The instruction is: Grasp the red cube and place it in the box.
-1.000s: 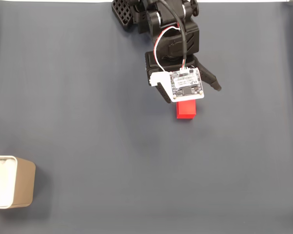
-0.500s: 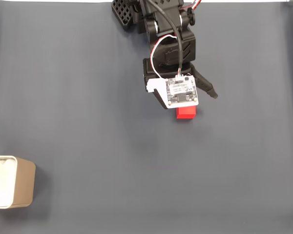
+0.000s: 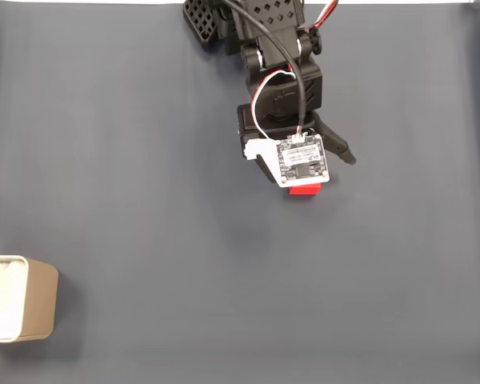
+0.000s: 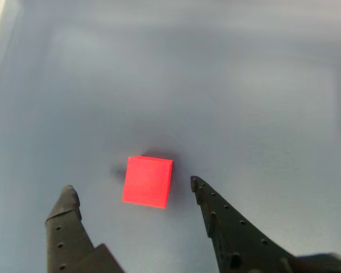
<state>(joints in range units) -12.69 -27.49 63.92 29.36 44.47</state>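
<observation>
The red cube (image 4: 148,181) is a small, bright, plain-faced block with sharp edges, resting on the dark grey table (image 3: 144,200) and casting a soft shadow behind it in the other view. In the fixed view only a thin strip of the red cube (image 3: 305,190) peeks out below the white circuit board (image 3: 302,159) mounted on the arm — half a second ago a taller band of red was exposed there, and a second ago almost the whole top face, so the arm has slid further over the cube while the cube itself has kept its spot. The tool (image 4: 133,190) is spread wide: its two black fingertips (image 4: 68,199) stand on either side of the cube, not touching it, with the cube lying between and slightly ahead of them, nearer the right fingertip in the other view. The box (image 3: 20,298), beige with a white inside, sits well apart at the lower left edge of the fixed view.
</observation>
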